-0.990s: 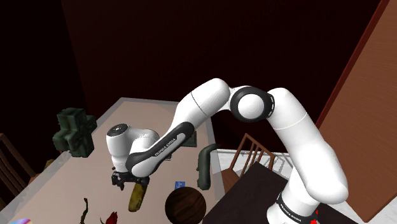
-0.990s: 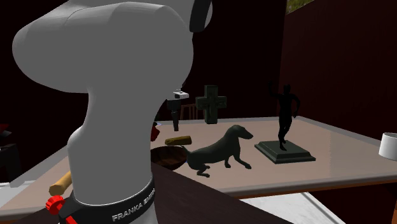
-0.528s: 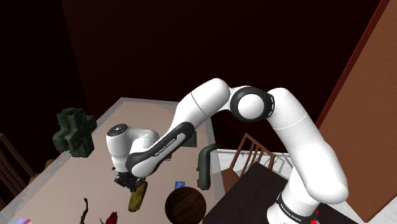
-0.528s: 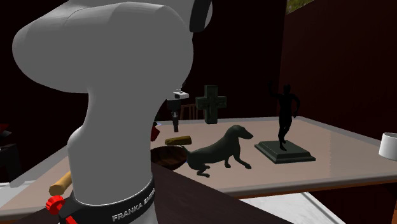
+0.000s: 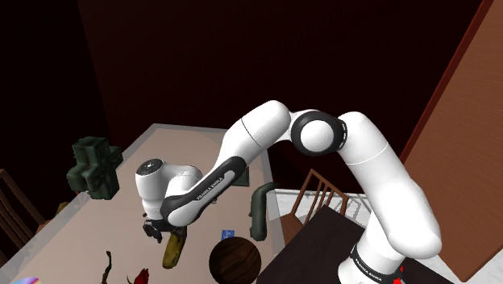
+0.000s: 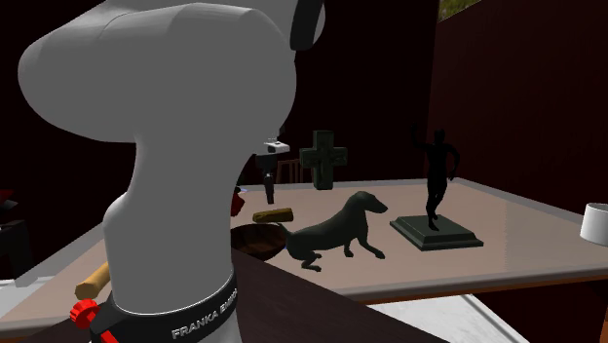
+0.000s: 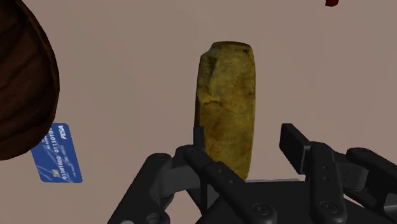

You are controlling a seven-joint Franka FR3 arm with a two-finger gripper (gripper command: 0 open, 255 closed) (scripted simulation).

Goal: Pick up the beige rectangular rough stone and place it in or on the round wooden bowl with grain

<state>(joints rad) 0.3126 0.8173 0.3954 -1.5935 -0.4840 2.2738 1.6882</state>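
The stone point(image 7: 226, 105) is a tan, rough, elongated block lying flat on the beige tabletop point(image 7: 127, 57). My gripper point(image 7: 245, 143) is open and straddles its near end; one finger point(image 7: 198, 139) is close against it and the other finger point(image 7: 294, 139) stands apart. In the shoulder view the gripper point(image 5: 161, 234) hangs low over the stone point(image 5: 173, 252), with the dark round wooden bowl point(image 5: 235, 262) just to its right. The second exterior view has the gripper point(image 6: 270, 180) above the stone point(image 6: 273, 214) and the bowl point(image 6: 258, 237) in front of it.
A blue card point(image 7: 58, 154) lies between stone and bowl. A dark dog figurine point(image 6: 336, 229), a cross ornament point(image 6: 323, 158), a dark standing-man statue point(image 6: 436, 190) and a white cup point(image 6: 594, 221) share the table. Red items point(image 5: 141, 277) sit near the front edge.
The gripper has dropped a little closer to the stone and shifted slightly. The stone and bowl have not moved.
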